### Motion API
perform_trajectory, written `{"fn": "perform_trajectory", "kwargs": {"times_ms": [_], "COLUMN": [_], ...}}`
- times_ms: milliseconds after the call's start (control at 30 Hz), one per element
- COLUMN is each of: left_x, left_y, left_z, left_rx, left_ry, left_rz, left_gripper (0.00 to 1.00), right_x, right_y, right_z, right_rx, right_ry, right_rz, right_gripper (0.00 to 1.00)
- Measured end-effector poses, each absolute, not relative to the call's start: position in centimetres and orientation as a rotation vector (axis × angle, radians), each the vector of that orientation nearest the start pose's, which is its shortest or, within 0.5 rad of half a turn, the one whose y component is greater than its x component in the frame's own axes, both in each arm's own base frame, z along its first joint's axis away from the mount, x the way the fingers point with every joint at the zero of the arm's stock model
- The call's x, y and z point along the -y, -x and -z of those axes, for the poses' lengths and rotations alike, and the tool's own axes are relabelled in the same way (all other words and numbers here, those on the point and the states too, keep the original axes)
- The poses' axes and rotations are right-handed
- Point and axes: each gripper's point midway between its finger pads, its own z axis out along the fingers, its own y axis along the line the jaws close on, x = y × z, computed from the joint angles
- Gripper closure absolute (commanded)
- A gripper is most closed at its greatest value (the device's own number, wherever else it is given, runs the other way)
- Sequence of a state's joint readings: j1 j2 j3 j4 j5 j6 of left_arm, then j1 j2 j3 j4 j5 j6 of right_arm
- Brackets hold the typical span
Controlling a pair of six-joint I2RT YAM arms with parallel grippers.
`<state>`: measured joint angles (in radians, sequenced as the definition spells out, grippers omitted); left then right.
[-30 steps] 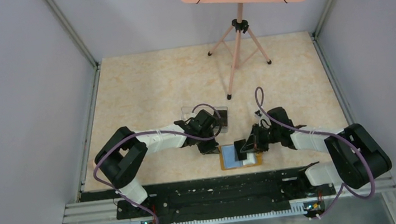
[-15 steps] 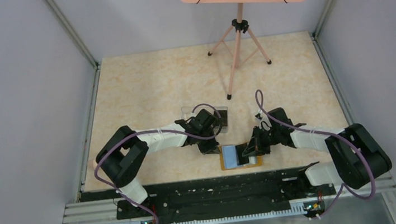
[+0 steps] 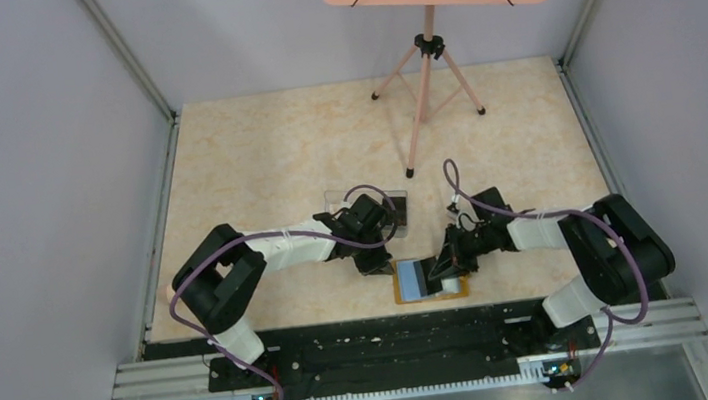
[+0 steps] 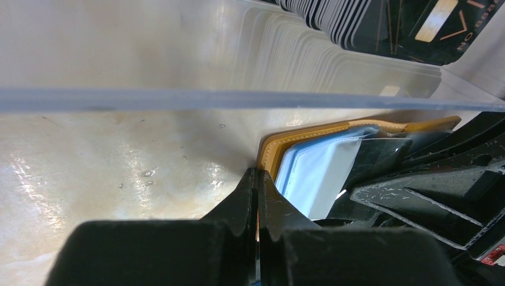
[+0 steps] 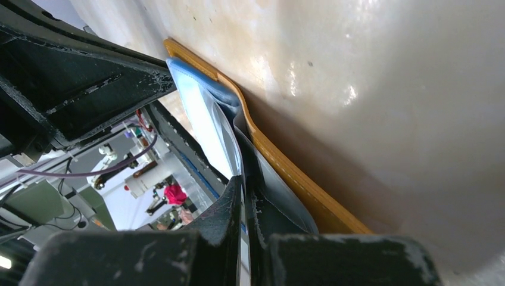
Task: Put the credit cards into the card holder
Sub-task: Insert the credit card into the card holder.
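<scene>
Black and pressed fully together, the left end effector (image 3: 374,261) sits low just left of the card holder (image 3: 414,279), its tips at the orange-tan corner; whether they touch it or pinch anything cannot be told. Behind and left of the card holder, a clear plastic box (image 3: 348,202) holds a row of dark credit cards (image 4: 357,24) standing on edge. The card holder itself lies open on the pale marbled surface (image 3: 274,149), blue-grey pockets up, at the near edge between the two arms. Across its right half a single dark credit card (image 4: 381,158) lies tilted, one end at the pocket. The right end effector (image 3: 442,270) leans over the card holder from the right, jaws narrow and clamped on that card.
</scene>
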<state>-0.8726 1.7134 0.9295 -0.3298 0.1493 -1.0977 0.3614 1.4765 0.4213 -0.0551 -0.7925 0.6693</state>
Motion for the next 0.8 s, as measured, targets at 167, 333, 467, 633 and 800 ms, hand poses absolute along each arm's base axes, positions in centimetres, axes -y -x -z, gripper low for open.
{"fn": "perform_trajectory", "kwargs": {"times_ms": [167,333,467,633,800], "left_x": [31.9,31.9,31.9,31.8,31.9], "left_y": [-18.5,-18.5,-18.5,-18.6,-18.6], "left_z": [-1.9,-1.9,-1.9,-1.9,-1.9], "left_rx": [-2.919,-2.920,-2.919,-2.916,-2.914], "left_ry": [0.279,0.279,0.281,0.291,0.295], "left_rz": [0.690,0.690,0.690,0.689,0.695], "left_gripper": [1.00,1.00,1.00,1.00,1.00], "right_x": [-21.3,-21.8,-22.5,-22.8,-22.6], "right_y": [-15.5,-15.4,-15.3,-15.2,-16.3], "right_z": [-1.9,-2.0,-1.9,-1.9,-3.1], "right_rx": [-2.850,-2.857,-2.865,-2.897,-2.863], "right_ry": [-0.140,-0.113,-0.058,-0.025,0.039], "right_rz": [-1.365,-1.369,-1.334,-1.260,-1.158], "right_gripper": [1.00,0.98,0.89,0.57,0.41]}}
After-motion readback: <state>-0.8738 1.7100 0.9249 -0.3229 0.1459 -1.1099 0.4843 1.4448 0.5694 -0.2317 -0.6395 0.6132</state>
